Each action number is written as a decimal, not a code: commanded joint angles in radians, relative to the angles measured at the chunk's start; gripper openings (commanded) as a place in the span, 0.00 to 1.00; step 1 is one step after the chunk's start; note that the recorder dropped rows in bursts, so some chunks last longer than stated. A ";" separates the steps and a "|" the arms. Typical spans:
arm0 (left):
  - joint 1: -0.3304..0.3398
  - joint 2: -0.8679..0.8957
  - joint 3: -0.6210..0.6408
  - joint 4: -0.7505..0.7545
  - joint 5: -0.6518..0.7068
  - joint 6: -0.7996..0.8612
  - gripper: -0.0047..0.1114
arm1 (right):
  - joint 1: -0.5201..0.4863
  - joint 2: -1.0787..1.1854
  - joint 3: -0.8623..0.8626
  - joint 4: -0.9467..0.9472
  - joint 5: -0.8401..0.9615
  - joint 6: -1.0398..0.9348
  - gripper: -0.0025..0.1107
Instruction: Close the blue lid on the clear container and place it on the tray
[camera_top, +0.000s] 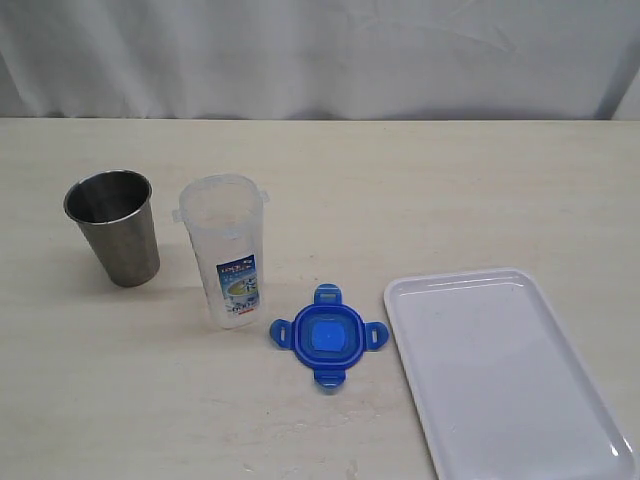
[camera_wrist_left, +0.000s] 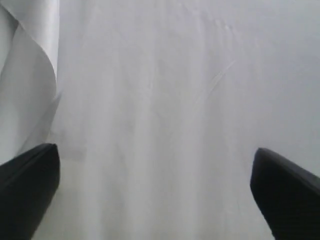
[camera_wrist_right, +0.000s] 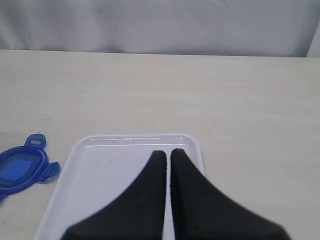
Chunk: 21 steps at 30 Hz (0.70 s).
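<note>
Since blue lid (camera_top: 328, 336) lies loose on table (camera_top: 400, 190) btwn clear container (camera_top: 225, 262) & tray (camera_top: 470, 277), no step done | container upright, uncapped, off tray | L end effector (camera_wrist_left: 155, 170) spread, empty | R end effector (camera_wrist_right: 167, 155) clenched, empty, short of tray

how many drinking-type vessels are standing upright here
2. In the exterior view the grey steel cup stands at the left. The clear container stands just right of it, apart from it and open-topped. The blue lid lies separately, beside the tray. Nothing seems hidden.
</note>
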 joint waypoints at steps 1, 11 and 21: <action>-0.008 0.147 -0.005 0.114 -0.031 -0.021 0.94 | 0.001 -0.004 0.003 0.005 -0.004 0.005 0.06; -0.008 0.542 -0.001 0.406 -0.102 -0.068 0.94 | 0.001 -0.004 0.003 0.005 -0.004 0.005 0.06; -0.008 0.992 -0.001 0.334 -0.402 0.223 0.94 | 0.001 -0.004 0.003 0.005 -0.004 0.005 0.06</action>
